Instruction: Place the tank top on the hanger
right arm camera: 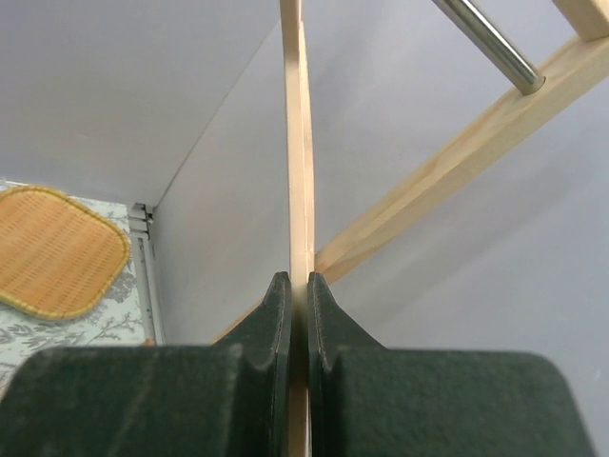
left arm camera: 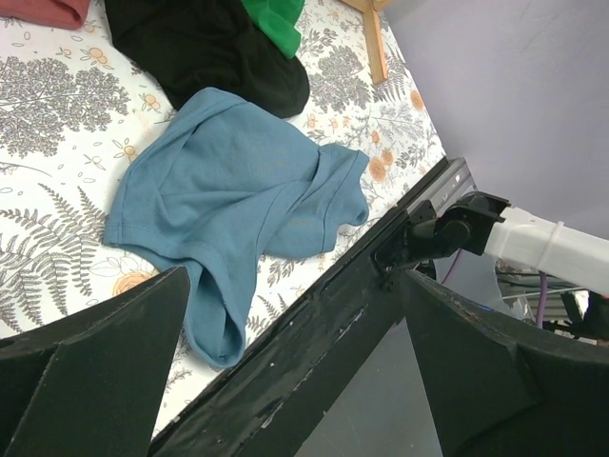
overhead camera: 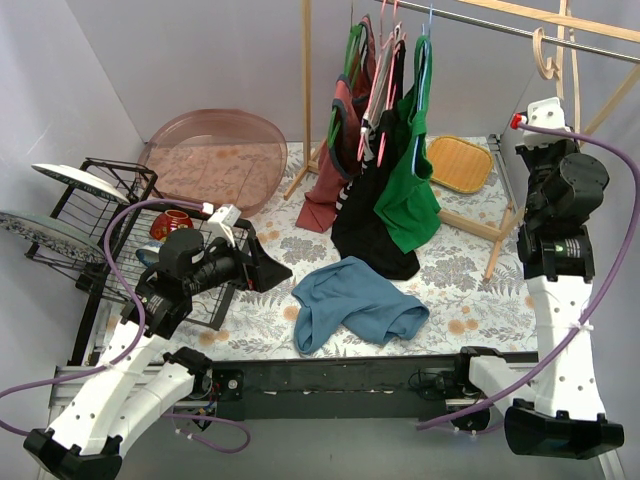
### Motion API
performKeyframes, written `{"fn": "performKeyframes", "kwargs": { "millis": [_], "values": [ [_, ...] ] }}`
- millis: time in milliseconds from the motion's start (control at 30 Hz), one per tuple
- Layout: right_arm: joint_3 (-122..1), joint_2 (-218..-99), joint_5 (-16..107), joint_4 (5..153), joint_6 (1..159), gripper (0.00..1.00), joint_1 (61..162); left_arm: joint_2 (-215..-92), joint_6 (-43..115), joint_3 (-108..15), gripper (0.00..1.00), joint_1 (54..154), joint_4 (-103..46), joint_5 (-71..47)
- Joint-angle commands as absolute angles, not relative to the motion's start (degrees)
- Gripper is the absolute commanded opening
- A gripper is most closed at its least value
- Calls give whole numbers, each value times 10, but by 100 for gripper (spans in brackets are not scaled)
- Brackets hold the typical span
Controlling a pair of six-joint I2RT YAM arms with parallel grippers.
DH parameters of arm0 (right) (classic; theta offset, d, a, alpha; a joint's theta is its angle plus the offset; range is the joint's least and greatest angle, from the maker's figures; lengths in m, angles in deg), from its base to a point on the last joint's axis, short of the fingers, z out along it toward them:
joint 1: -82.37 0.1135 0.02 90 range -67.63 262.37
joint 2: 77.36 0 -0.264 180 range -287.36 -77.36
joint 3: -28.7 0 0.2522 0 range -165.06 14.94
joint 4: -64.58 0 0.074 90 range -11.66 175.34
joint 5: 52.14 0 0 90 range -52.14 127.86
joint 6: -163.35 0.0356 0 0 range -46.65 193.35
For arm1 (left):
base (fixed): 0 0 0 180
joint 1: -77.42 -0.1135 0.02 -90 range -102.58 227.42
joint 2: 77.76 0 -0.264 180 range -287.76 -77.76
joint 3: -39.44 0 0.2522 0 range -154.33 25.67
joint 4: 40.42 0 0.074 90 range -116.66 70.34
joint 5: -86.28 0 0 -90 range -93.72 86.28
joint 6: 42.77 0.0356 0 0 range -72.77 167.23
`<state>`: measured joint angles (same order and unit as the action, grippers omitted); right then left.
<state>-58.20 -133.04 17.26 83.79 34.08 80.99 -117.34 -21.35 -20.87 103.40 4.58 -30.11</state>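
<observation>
The teal-blue tank top [overhead camera: 355, 300] lies crumpled on the floral cloth near the front edge; it also shows in the left wrist view [left arm camera: 238, 181]. My left gripper [overhead camera: 265, 265] is open and empty, held well above the table to the left of the tank top and apart from it; in its own view [left arm camera: 295, 286] the jaws stand wide apart. My right gripper [overhead camera: 548, 108] is raised at the far right and shut on the pale wooden hanger [overhead camera: 560, 62], whose hook is by the metal rail. In the right wrist view the jaws [right arm camera: 299, 281] pinch the hanger's thin edge [right arm camera: 298, 143].
A wooden clothes rack holds a green top [overhead camera: 410, 190], a black top [overhead camera: 370, 235] and a maroon one on thin hangers under a metal rail [overhead camera: 520, 30]. A pink tray [overhead camera: 215, 160] and a woven mat [overhead camera: 458, 162] stand behind, a wire dish rack at the left. A black rail [overhead camera: 340, 380] runs along the front.
</observation>
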Motion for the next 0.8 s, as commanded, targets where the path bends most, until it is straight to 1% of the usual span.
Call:
{"fn": "performKeyframes", "kwargs": {
  "millis": [0,367,500,533,667,767],
  "values": [
    [-591,-1282,251,818,348,1,809,-1181,-205,-205,94,1033,40,-321],
    [-617,-1255,400,979,419,1,809,-1204,-199,-199,94,1033,31,-337],
    [-609,-1239,420,1044,419,1,809,-1212,-193,-197,95,1033,35,-347],
    [-592,-1231,424,1051,417,1,809,-1215,-192,-197,98,1033,37,-349],
    [-559,-1163,413,1070,421,1,809,-1240,-191,-189,98,1033,48,-356],
    [-561,-1114,420,1094,431,1,809,-1257,-191,-180,98,1033,47,-368]
  ]
}}
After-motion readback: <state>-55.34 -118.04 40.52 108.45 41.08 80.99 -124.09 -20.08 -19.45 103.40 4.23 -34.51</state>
